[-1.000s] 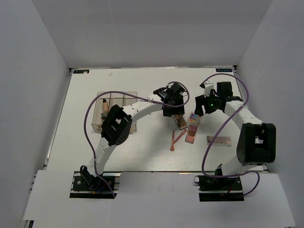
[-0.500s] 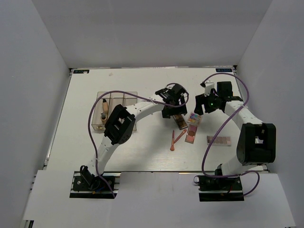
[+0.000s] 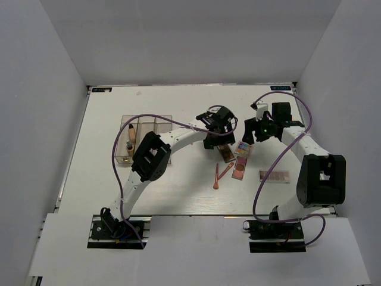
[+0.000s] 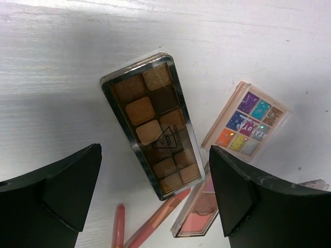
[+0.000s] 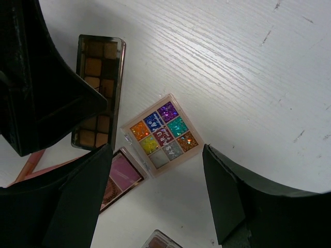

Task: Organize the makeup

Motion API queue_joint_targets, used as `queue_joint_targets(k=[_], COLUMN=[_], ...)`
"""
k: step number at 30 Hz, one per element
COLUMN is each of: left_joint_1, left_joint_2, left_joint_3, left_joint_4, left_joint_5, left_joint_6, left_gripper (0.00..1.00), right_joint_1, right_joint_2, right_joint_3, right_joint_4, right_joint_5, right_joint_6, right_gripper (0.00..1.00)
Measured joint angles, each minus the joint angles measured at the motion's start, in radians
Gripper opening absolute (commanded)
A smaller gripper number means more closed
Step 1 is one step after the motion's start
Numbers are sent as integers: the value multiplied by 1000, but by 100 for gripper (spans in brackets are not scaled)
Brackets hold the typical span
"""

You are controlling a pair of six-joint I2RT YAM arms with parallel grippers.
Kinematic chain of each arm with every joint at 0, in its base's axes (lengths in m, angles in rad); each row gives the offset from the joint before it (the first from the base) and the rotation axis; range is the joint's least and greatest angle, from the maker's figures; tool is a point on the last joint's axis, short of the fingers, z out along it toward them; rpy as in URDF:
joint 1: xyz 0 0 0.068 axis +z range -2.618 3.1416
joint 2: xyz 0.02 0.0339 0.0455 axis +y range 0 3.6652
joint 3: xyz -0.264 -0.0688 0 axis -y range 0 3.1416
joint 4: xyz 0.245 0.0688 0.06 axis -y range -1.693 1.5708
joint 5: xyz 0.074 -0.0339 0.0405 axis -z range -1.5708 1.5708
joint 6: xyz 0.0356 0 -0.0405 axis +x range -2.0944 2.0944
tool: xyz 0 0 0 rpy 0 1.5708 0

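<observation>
White tabletop (image 3: 178, 107) sits inside plain grey-white walls, and most of the makeup lies in a loose cluster right of its middle. Taking the brown palette (image 4: 155, 124) as the landmark: it lies flat with its long side running slantwise. The left tool (image 4: 155, 191) hangs directly above it, released, its two dark fingers (image 4: 67, 181) spread wide to either side of the palette and gripping nothing. Whether the fingers touch the tabletop cannot be told. Just to the right of the brown palette lies the square multicolour palette (image 5: 161, 134), close to it but not touching. The right tool (image 5: 155, 191) hovers over this one, also released, with its fingers (image 5: 77, 201) standing apart on both sides and nothing between them. At the near right corner of the brown palette the pink palette (image 4: 199, 217) lies flat, its edge touching or nearly touching that corner. Two thin orange-pink sticks (image 4: 155, 222) lie at the brown palette's near end, one of them angled up against it. Farther right and nearer the arm bases, well apart from the brown palette, rests the mauve palette (image 3: 274, 176). Well to the left of the brown palette stands the clear organizer (image 3: 156, 122), and a beige bottle (image 3: 129, 138) with a dark cap lies in its leftmost compartment.
</observation>
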Motion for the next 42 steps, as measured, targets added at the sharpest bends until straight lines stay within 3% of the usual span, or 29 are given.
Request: queue_joint_targets(k=[5,6,9,13,16,18,22,32,42], left_joint_1=[-5,-5,-2,2,-2,-13,-39,-108,-130], left_joint_2=[-32,-59,-174,-365,-441,-447,-411,-247,-216], left_joint_3=[-43,-77,-217,-394,-420,-420,-420,-351,-288], left_joint_4=[-3,-8,11,38,42,51,48,-18,-63], left_joint_5=[-66,-79,-111,-124,-114,-97,-58,0,16], left_joint_6=[2,4,19,57,85,99,113,129,133], left_gripper=[89,79,61,55,53,42,41,52,50], right_joint_1=[-1,-1,-1,-1,-1,-1,0,0,0], right_joint_2=[0,0,-1,-1,-1,0,0,0,0], right_joint_3=[-5,-7,-11,-12,-11,-11,-10,-8,-8], right_joint_4=[-5,-7,-14,-23,-29,-32,-35,-39,-39], right_joint_5=[-59,-73,-110,-135,-142,-145,-149,-152,-152], right_joint_6=[-15,-20,-33,-36,-38,-38,-38,-38,-37], right_gripper=[77,77,77,77,77,77,77,77,77])
